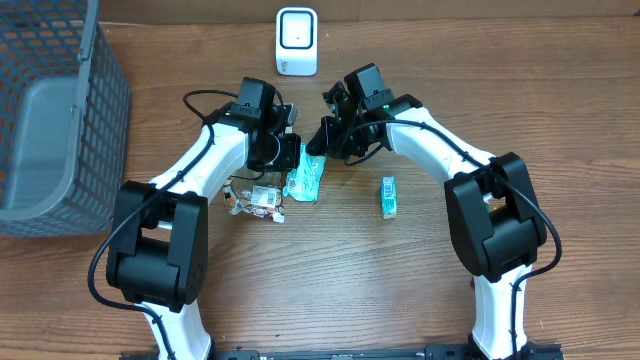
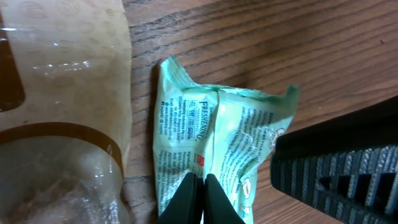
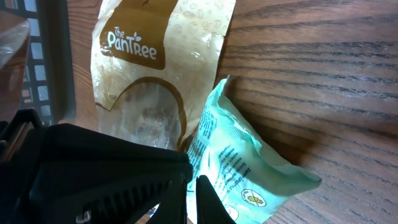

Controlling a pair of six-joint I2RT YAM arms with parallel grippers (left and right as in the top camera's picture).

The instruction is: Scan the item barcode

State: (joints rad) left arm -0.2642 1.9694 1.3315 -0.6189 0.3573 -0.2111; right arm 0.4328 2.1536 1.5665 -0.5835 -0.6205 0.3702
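A mint-green snack packet lies flat on the wooden table, printed side up; I cannot make out a barcode on it. My left gripper hovers at its left edge, jaws shut, tips over the packet's centre seam, with no clear grip. My right gripper is at the packet's far end, also shut just above the packet. The white scanner stands at the back of the table.
A brown-and-clear "The PanTree" pouch lies touching the packet's left side. A small green box sits to the right. A grey mesh basket stands at far left. The two grippers are close together.
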